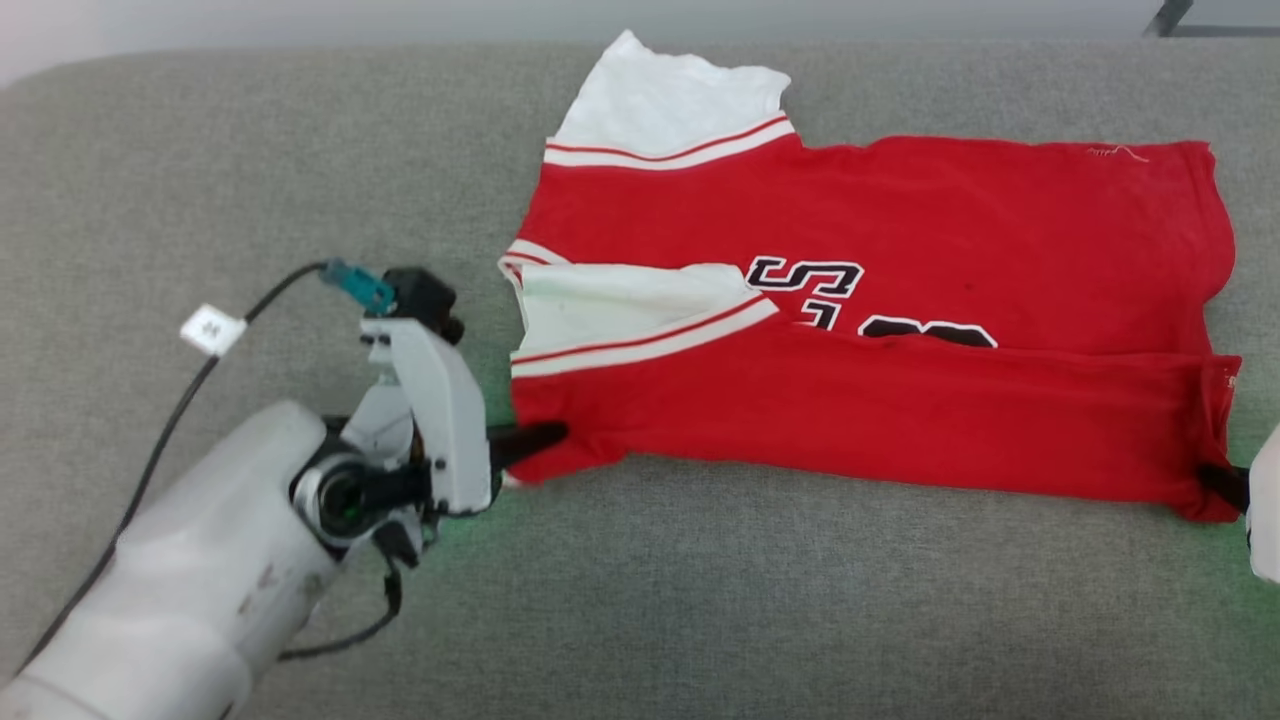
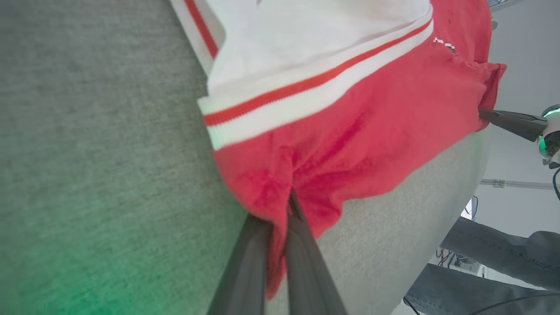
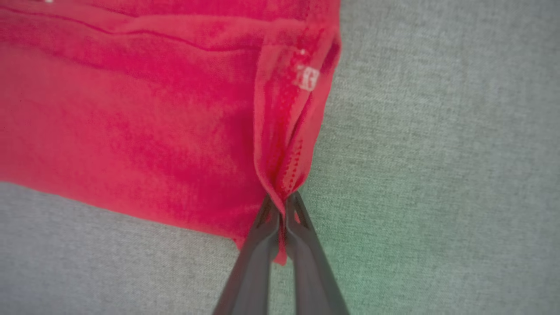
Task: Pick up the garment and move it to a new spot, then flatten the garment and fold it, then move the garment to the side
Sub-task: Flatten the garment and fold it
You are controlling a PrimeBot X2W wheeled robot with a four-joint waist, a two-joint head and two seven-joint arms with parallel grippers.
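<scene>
The red garment (image 1: 900,300) with white sleeves lies spread across a grey cushioned surface, its near long edge folded up over the black lettering. My left gripper (image 1: 555,436) is shut on the garment's near left corner (image 2: 280,197), red cloth pinched between the dark fingers. At the right edge of the head view, my right gripper (image 1: 1212,476) is shut on the near right corner (image 3: 284,175), where the hem bunches between its fingers. One white sleeve (image 1: 670,100) sticks out at the far side; the other lies folded on the front.
The grey cushioned surface (image 1: 250,180) extends wide to the left and in front of the garment. A black cable with a white tag (image 1: 212,330) runs along my left arm. A person's legs in grey trousers (image 2: 490,262) stand beyond the surface edge in the left wrist view.
</scene>
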